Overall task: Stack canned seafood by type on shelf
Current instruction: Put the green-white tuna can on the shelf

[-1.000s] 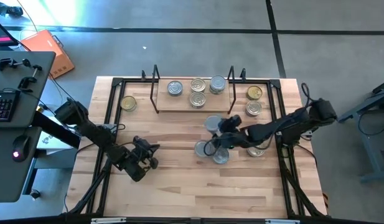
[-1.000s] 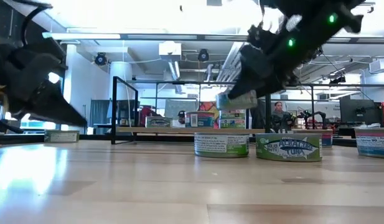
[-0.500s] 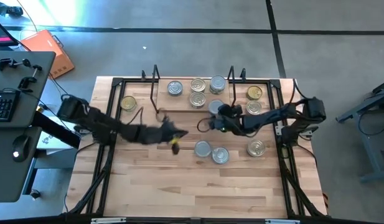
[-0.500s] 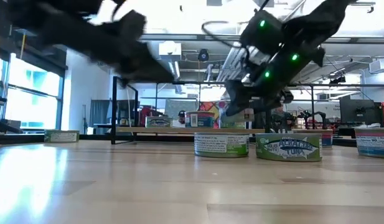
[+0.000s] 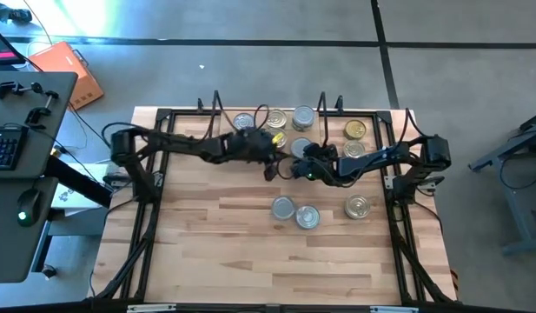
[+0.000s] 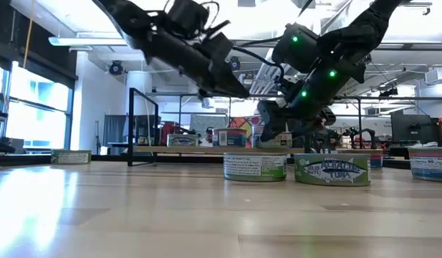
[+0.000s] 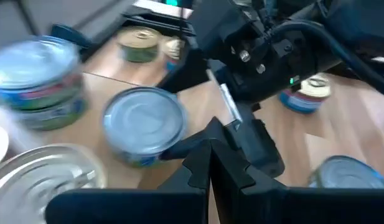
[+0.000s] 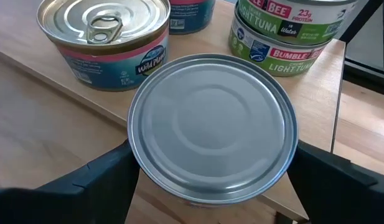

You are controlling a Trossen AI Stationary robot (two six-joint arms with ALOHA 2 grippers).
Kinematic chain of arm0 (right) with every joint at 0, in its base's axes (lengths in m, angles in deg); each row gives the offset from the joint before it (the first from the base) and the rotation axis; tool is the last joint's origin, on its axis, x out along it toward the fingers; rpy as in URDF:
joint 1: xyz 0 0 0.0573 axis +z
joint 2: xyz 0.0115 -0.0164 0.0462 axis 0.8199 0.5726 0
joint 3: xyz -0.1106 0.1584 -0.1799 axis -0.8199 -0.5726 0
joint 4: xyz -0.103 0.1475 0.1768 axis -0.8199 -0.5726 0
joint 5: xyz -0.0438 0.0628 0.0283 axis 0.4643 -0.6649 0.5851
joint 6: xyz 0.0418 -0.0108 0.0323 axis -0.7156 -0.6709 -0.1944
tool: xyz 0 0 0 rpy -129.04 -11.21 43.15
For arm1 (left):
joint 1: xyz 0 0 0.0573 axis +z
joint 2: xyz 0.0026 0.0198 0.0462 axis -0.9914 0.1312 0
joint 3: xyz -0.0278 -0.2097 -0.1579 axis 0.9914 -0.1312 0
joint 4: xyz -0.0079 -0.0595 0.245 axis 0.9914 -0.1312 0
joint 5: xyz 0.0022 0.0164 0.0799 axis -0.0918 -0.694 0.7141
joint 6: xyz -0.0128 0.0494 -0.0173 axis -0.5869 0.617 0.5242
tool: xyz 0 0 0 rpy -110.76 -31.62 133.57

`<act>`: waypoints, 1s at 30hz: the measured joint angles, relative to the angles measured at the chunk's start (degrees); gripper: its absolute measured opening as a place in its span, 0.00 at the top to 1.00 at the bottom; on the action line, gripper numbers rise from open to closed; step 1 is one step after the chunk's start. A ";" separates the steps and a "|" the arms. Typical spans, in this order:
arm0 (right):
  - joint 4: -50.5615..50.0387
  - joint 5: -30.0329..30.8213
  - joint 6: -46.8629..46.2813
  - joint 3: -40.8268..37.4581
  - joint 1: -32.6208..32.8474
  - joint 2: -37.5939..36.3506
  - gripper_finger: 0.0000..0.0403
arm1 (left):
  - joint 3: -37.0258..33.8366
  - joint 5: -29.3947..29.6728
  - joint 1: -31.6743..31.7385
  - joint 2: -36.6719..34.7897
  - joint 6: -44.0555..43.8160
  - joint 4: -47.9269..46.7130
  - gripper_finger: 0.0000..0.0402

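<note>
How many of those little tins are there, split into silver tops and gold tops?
Silver-topped tins: 6
Gold-topped tins: 5
Total: 11 showing; any stacked underneath others are hidden.

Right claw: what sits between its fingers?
A silver-topped tin fills the gap between the right claw's fingers, seen in the right wrist view.

Bright overhead ceiling light, glare patch on tabletop [image 6: 34, 204] in low view, left wrist view motion-blurred, tin [image 8: 213, 127] sharp between right gripper fingers, soft shadows.
</note>
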 joint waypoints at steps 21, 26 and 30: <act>3.59 0.09 5.19 0.00 -0.09 0.13 0.02 | 6.81 -7.10 5.63 8.86 1.76 -5.31 1.00; 5.07 0.20 5.16 0.00 -0.17 0.13 0.02 | 6.78 -6.91 5.63 8.86 2.31 -6.11 1.00; 4.90 -0.19 4.68 0.00 -0.17 0.13 0.02 | 6.76 -6.89 5.46 8.86 2.69 -6.95 1.00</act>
